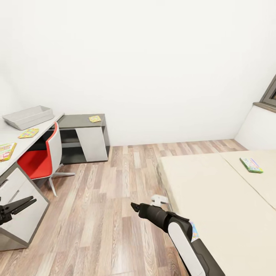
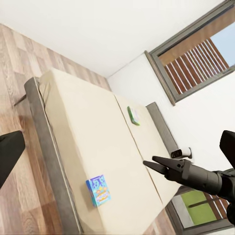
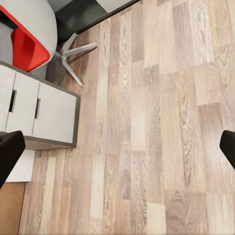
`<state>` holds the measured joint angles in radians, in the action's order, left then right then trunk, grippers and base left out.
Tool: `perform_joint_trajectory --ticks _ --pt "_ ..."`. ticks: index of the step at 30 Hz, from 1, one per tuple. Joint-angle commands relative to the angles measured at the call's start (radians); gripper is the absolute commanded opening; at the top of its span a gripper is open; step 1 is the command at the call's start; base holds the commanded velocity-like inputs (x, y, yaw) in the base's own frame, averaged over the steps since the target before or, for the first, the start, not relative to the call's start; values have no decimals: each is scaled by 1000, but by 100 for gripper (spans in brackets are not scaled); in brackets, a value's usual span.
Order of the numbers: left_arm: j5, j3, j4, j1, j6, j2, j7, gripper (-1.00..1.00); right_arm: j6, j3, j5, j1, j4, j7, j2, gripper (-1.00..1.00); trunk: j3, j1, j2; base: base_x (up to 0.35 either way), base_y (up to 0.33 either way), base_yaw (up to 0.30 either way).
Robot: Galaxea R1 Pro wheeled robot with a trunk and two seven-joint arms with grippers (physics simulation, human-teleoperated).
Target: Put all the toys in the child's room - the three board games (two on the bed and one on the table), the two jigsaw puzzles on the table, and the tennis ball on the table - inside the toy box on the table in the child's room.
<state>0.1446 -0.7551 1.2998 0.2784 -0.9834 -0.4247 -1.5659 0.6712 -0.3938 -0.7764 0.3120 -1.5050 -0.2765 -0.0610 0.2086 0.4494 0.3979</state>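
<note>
We read the head view L to R. Far L, our left gripper (image 1: 27, 202) hangs low beside the white drawer unit (image 1: 17, 214), fingers spread wide, holding nothing. Above it, the table (image 1: 11, 134) carries the toy box (image 1: 28, 117) at the back, w/ a jigsaw puzzle (image 1: 28, 133) just in front of it & an orange-green board game (image 1: 6, 151) nearer the front edge. A red chair (image 1: 40, 159) is tucked against the table. Next R, the lower dark cabinet (image 1: 82, 138) has a second puzzle square (image 1: 95, 119) on top.

Centre, our right gripper (image 1: 135, 207) pokes out over the wood floor (image 1: 115, 184); the tips look close together there, but its wrist cam shows dark fingertips (image 3: 10, 154) at both frame edges, so spread wide, empty.

R side, the bed (image 1: 214, 199): a green-edged board game (image 1: 251, 165) lies near the far R. The blue-purple board game (image 2: 99, 190) sits by the mattress edge, mostly hidden behind our R forearm in the head view.
</note>
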Motion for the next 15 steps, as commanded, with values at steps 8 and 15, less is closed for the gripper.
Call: perform_joint_trajectory --ticks 8,15 --pt "-1 0 -1 1 -11 0 -5 100 2 0 -10 1 -1 -10 0 100 2 1 2 0 287 0" --pt "-1 0 -1 1 -11 0 -5 100 2 -2 -7 1 -1 -10 0 100 2 1 2 0 287 0"
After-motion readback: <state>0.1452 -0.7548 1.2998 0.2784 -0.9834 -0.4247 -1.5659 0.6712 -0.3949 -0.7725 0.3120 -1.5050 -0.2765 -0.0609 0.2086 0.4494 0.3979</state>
